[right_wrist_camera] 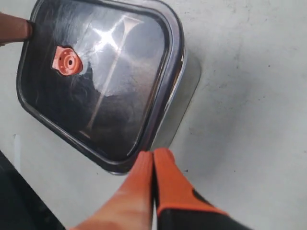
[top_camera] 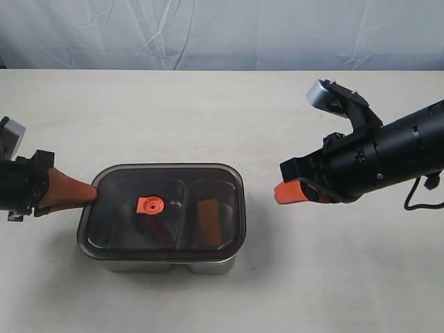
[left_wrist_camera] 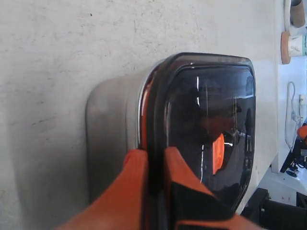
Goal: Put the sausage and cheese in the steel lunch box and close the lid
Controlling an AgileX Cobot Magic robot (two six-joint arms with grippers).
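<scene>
Nearest you, the steel lunch box (top_camera: 163,265) stands on the table (top_camera: 208,111) with the lid (top_camera: 125,208) lying on it. Through the lid, the cheese (top_camera: 208,216) shows in the right compartment. A dim red shape in the left compartment is probably the sausage (top_camera: 157,233). The left gripper (top_camera: 89,192) pinches the lid's left rim. Farther back, the right gripper (top_camera: 283,193) hangs closed and empty, apart from the box.
</scene>
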